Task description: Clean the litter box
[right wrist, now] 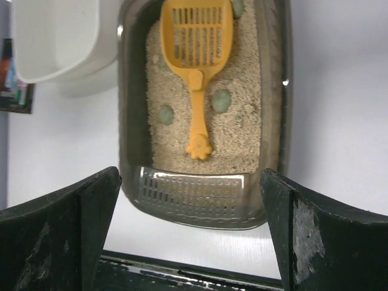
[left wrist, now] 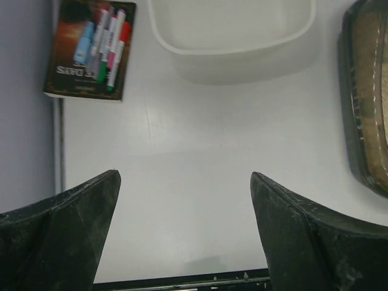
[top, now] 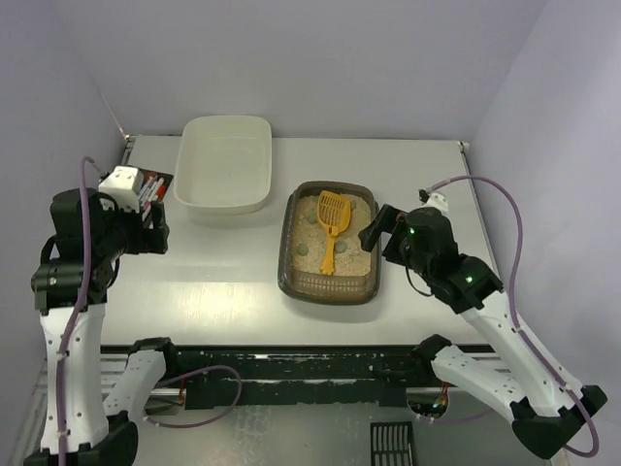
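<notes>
Table: white flat tabletop (top: pixel 223 282), with both arm bases at its near edge.
Litter box: dark brown-grey translucent rectangular plastic tray (top: pixel 330 286) (right wrist: pixel 191 197) (left wrist: pixel 348 91), standing right of centre on the table with its long side running near to far. It has a slotted panel at the near end and beige sandy litter inside.
Clumps: small grey-green lumps (right wrist: pixel 221 100) lie on the litter, one on each side of the scoop's handle; more show near the far end.
Scoop: yellow-orange slotted plastic litter scoop (top: pixel 332 221) (right wrist: pixel 197 54), lying flat on the litter. Its head points to the far end and its paw-shaped handle tip to the slotted panel.
White tub: cream-white rectangular plastic tub (top: pixel 225 160) (left wrist: pixel 230 54), left of and beyond the litter box, just apart from its far left corner.
Book and markers: dark book with loose coloured markers (left wrist: pixel 91 48) (top: pixel 153 189) on it, at the table's left edge beside the tub.
Left gripper (left wrist: pixel 185 176) (top: pixel 155 233): released, fingers spread wide and holding nothing, over bare table between the book and the litter box.
Right gripper (right wrist: pixel 189 171) (top: pixel 374 231): released, fingers spread wide and holding nothing, just beside the litter box's right rim and touching neither box nor scoop.
</notes>
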`<state>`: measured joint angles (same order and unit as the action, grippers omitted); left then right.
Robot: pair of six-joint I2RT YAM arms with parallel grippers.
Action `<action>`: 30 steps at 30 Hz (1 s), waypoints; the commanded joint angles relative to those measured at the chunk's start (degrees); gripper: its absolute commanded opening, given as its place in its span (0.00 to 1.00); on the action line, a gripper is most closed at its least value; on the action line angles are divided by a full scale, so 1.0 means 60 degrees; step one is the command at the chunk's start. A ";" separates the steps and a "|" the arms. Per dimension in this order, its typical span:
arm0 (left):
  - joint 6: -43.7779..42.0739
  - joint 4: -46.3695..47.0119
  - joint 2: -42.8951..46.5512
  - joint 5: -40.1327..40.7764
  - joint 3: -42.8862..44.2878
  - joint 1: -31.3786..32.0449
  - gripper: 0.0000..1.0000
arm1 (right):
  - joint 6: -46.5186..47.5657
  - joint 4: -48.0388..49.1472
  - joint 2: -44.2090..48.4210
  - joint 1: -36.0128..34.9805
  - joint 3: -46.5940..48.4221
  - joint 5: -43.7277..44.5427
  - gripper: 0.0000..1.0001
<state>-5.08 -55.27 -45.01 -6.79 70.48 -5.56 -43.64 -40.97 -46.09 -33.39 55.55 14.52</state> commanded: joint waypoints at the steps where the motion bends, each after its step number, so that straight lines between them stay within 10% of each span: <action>1: -0.0234 0.0156 -0.0821 -0.1513 -0.0150 -0.0109 1.00 | 0.0190 -0.0441 -0.0333 -0.0016 0.0052 0.0690 1.00; 6: -0.0251 0.0824 -0.2615 -0.1587 0.0822 0.0485 1.00 | 0.1128 0.0516 -0.0456 -0.0017 -0.0410 0.0524 1.00; 11: 0.0342 0.1510 -0.4475 0.0681 0.1855 0.3341 1.00 | 0.1413 0.0677 -0.1678 -0.0017 -0.0318 0.0636 0.96; 20: 0.2587 0.5276 -0.5303 -0.0734 0.0602 0.4238 0.99 | 0.1737 0.1654 -0.3772 -0.0069 -0.0565 0.0870 0.69; 30: 0.2919 0.5066 -0.6798 -0.1045 0.1100 0.4473 0.99 | 0.1933 0.3290 -0.5703 -0.0090 -0.0241 -0.0296 0.53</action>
<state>10.59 -27.27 -84.66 -10.79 75.40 20.43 -33.34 -27.05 -76.90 -33.61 52.58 15.31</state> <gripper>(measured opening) 0.993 0.538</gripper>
